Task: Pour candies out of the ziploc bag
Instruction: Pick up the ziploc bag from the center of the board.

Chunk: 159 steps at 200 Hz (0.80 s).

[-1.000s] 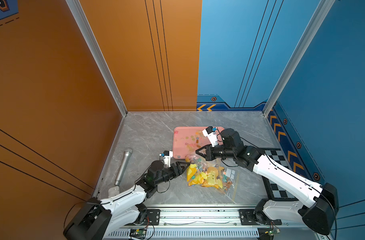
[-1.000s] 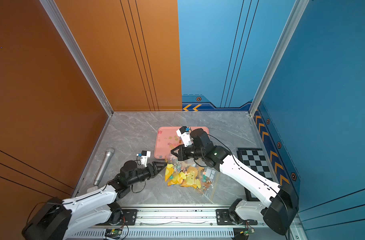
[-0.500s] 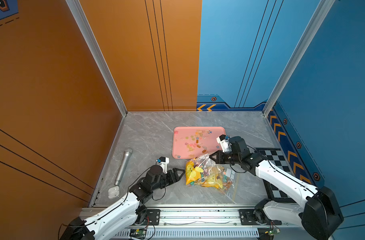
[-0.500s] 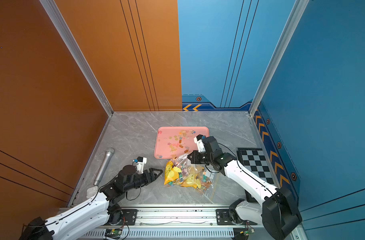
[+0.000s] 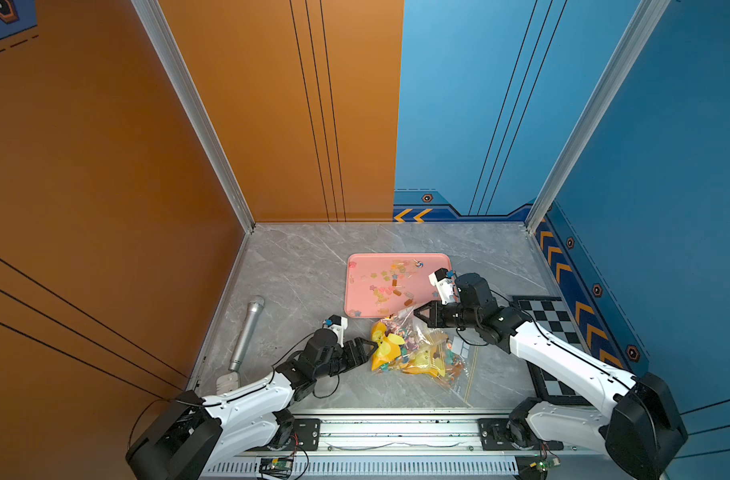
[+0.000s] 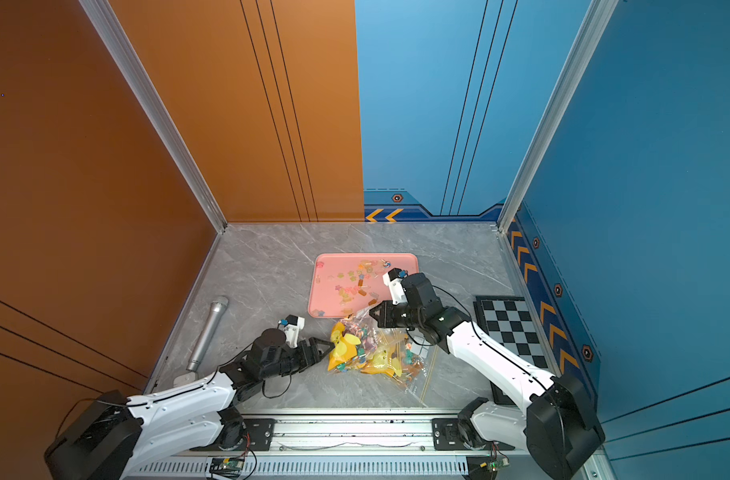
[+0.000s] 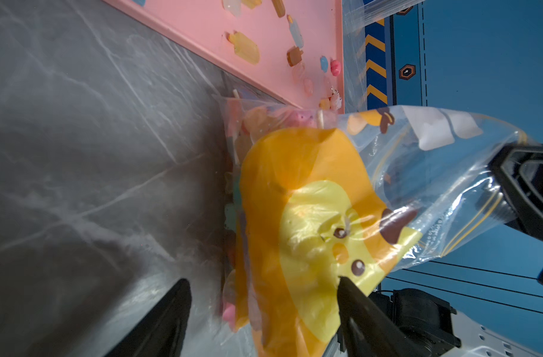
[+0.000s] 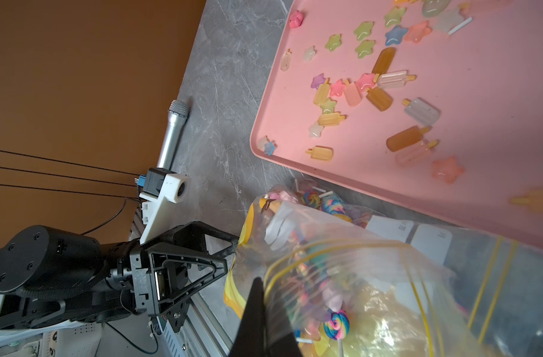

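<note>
Now we note right gripper pinching the ziploc bag, left gripper spread around its yellow end, some candies on pink tray.

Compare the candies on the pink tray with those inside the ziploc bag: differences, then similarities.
The candies on the tray lie scattered, uncovered, across the pink tray; the candies in the bag are heaped together inside the clear ziploc bag. The candies on the tray are mostly stars and ice-lolly shapes; the candies in the bag include swirled lollipops on white sticks. Both are small and multicoloured.
</note>
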Each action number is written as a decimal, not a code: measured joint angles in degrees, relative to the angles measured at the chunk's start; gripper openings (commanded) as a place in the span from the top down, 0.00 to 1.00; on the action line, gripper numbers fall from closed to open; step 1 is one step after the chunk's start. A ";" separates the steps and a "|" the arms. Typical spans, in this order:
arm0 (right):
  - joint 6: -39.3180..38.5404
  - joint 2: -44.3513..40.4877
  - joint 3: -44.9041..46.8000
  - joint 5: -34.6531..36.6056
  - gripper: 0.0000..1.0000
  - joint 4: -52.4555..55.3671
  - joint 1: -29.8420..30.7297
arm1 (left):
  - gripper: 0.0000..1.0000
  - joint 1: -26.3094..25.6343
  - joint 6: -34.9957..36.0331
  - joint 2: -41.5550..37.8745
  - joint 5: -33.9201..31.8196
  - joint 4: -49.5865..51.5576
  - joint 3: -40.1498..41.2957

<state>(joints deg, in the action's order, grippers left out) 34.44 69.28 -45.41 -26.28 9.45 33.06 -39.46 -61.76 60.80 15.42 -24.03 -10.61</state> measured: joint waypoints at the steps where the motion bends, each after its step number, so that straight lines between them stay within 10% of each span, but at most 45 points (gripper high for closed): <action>1: 0.00 0.02 0.00 0.00 1.00 -0.04 0.00 | 0.26 -0.02 0.00 0.09 0.00 -0.09 0.00; 47: 0.09 0.28 0.00 0.07 1.00 -0.11 0.09 | 0.33 -1.44 -1.25 7.67 0.46 -7.72 0.00; 159: 0.07 1.25 -1.46 0.59 1.00 -0.63 1.07 | 0.95 -1.73 -3.19 13.09 2.36 -16.39 -1.36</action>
<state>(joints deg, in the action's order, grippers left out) 34.50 70.52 -46.87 -25.69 8.82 34.13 -41.19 -64.95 73.89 17.78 -40.42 -11.97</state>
